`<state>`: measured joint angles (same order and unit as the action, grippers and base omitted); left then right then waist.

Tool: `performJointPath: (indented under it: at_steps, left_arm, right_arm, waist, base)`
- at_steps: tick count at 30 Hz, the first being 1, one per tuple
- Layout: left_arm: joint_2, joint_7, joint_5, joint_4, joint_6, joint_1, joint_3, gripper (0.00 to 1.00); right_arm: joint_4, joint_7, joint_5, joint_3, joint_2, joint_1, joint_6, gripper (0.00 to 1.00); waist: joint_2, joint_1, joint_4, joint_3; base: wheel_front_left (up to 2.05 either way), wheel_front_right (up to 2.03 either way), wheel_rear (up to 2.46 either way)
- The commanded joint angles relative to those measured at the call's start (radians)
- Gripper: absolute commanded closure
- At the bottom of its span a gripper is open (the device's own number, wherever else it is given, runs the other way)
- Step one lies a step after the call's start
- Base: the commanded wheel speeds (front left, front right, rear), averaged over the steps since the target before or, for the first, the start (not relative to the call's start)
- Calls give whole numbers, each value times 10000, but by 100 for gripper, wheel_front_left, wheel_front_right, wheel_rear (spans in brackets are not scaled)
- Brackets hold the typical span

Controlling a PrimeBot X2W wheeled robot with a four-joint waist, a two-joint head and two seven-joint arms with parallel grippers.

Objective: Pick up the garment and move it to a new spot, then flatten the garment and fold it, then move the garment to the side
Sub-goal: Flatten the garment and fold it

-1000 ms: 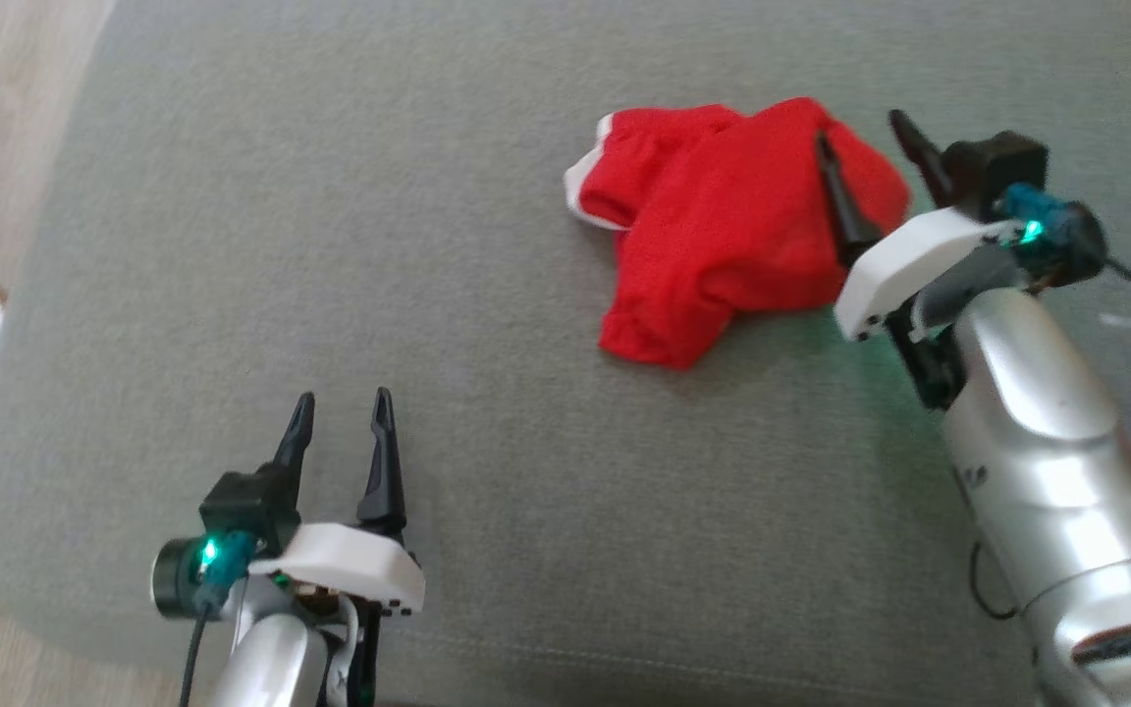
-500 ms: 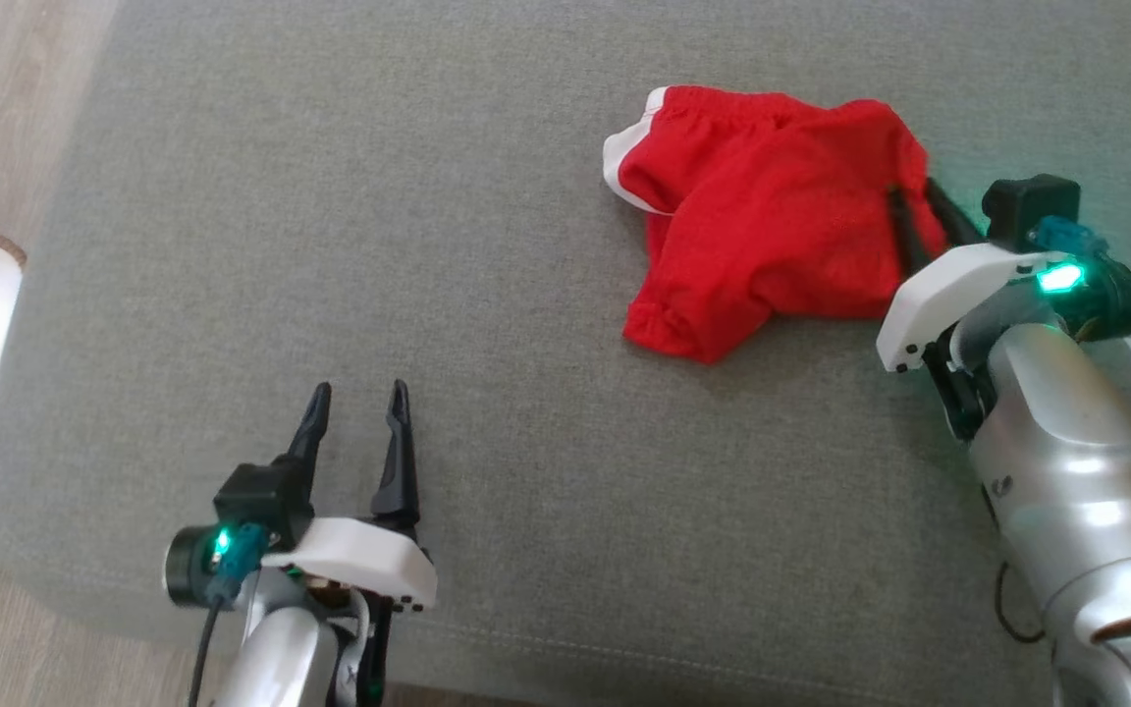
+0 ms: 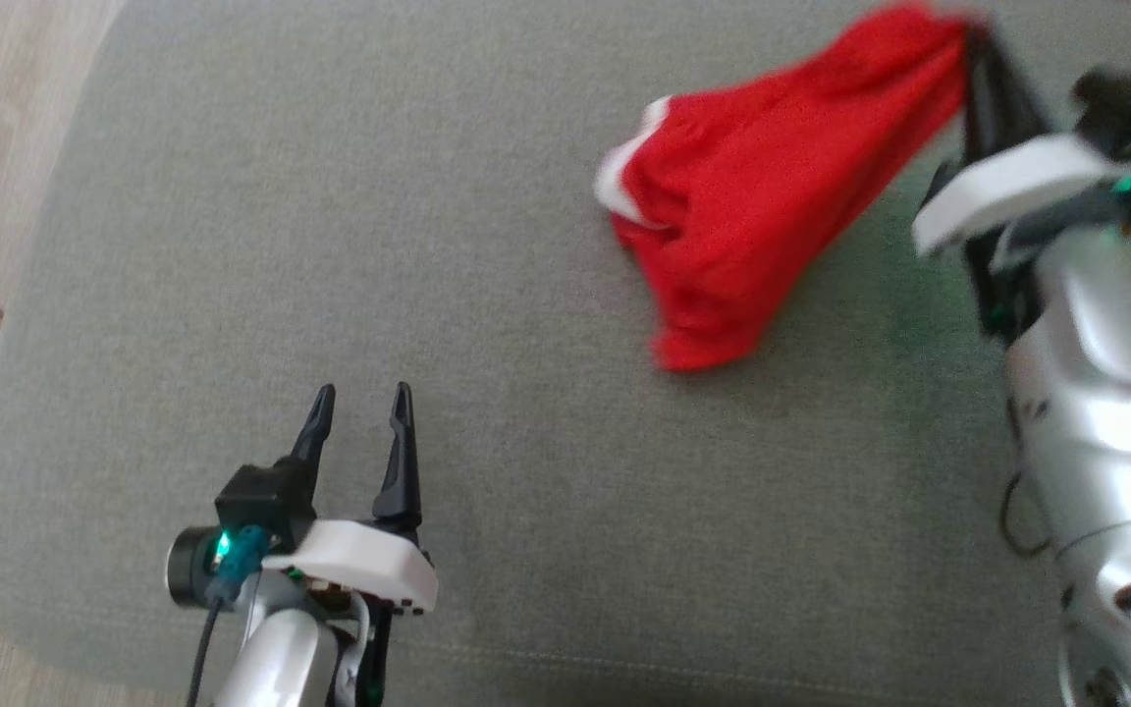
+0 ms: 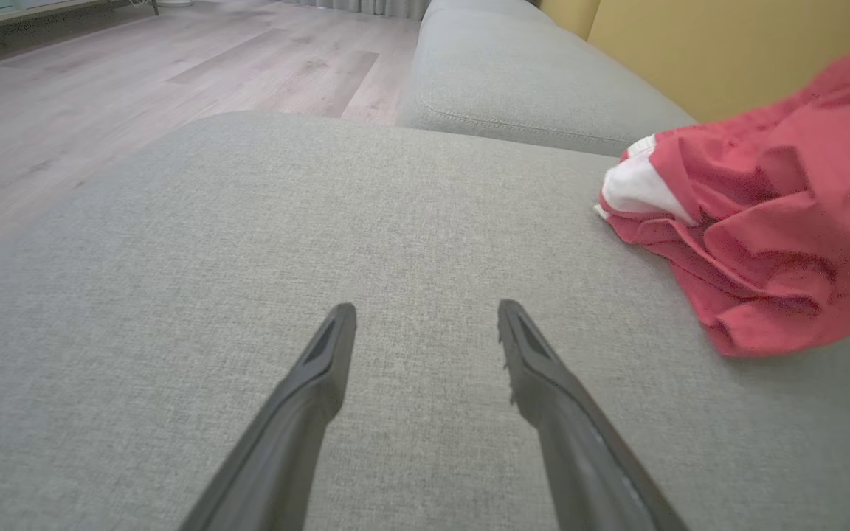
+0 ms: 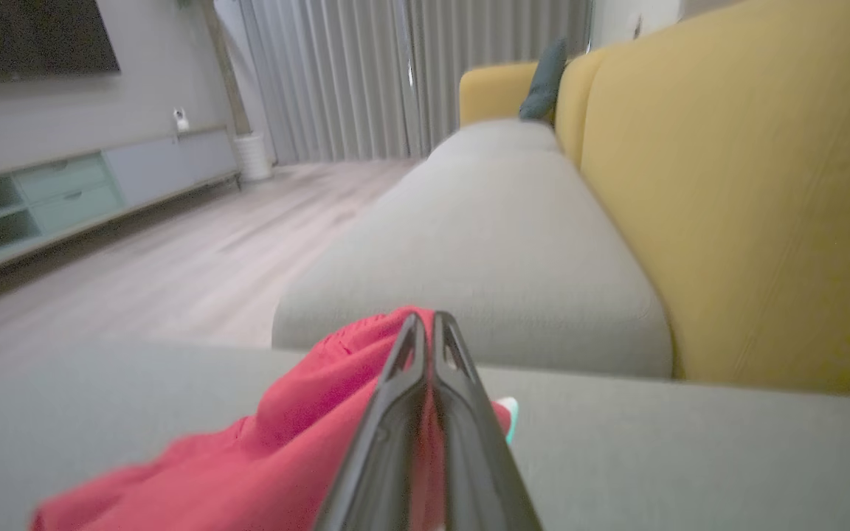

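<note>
— At upper right of the head view, why is the right claw (image 3: 973,44) up there?
— To lift, I judge: its jaws pinch tight on a corner of the crumpled red cloth garment with white trim (image 3: 752,206), whose lower end drapes on the grey fabric sofa cushion (image 3: 330,196).
— And the left claw (image 3: 362,395)?
— Lower left, spread wide, empty.

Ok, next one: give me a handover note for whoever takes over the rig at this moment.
Right gripper: shut on one end of the red garment, holding it raised.
Left gripper: open, empty, over the grey cushion near its front edge.
Garment: lower end looks to rest on the cushion.
Done: grasp.
Left: carry to a new spot, flatten, fold, move aside.
</note>
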<state>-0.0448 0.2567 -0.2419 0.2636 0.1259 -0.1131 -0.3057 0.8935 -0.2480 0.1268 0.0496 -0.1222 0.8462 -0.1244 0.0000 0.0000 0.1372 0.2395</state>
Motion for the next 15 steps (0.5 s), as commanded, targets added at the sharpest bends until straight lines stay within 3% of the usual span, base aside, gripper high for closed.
performJointPath:
  at_steps: [1,9,15]
  left_arm:
    - [-55,51,-10,-249,-19,-73,359,0]
    - [-55,51,-86,-121,-124,353,359,0]
    - [-55,51,-151,-108,-209,500,177,0]
  right_arm:
    - [-740,-132,64,27,-29,459,-63,100]
    - [-3134,-135,-467,149,-287,483,-63,100]
    - [-3145,151,-619,1370,94,-85,-63,100]
  waist:
    - [0,0,-155,-238]
    - [0,0,-551,-1039]
    - [0,0,-458,-1113]
  base:
    - [0,0,0]
    - [0,0,0]
    - [0,0,0]
